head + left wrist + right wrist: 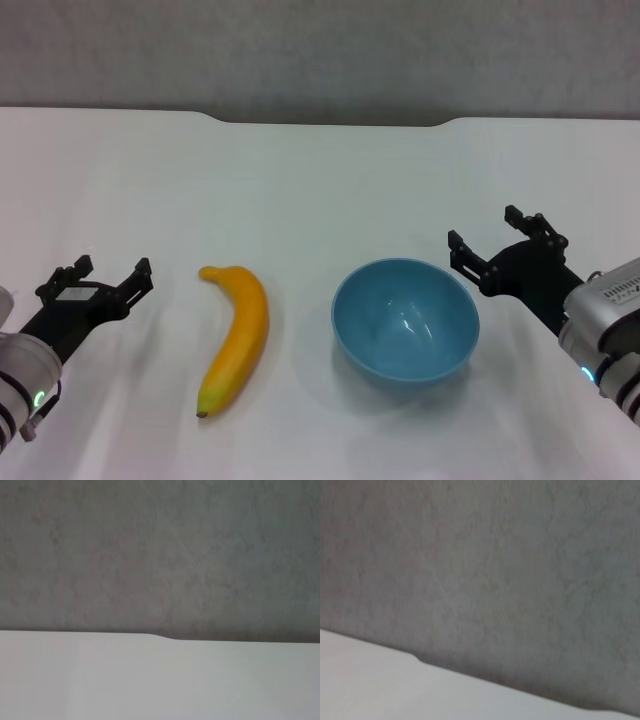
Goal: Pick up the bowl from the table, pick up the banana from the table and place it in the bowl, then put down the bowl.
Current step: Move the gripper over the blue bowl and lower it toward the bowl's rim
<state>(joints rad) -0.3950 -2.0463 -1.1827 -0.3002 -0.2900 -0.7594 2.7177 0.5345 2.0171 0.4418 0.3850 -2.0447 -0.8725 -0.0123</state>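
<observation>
Head view: round glossy light-blue bowl (405, 320) looks slippery, so pinch its right rim with the open-fingered right gripper (496, 240); long curved yellow banana (236, 335) bruises, and suits a mid-body hold by the open-fingered left gripper (103, 272).

Lab-style test bench: bare white table (300, 170), plain grey wall (320, 50).

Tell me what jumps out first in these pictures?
A yellow-orange banana and a light-blue bowl lie side by side, apart, on the white table, banana to the left. A black open gripper flanks each: the left gripper beside the banana, the right gripper beside the bowl.
</observation>
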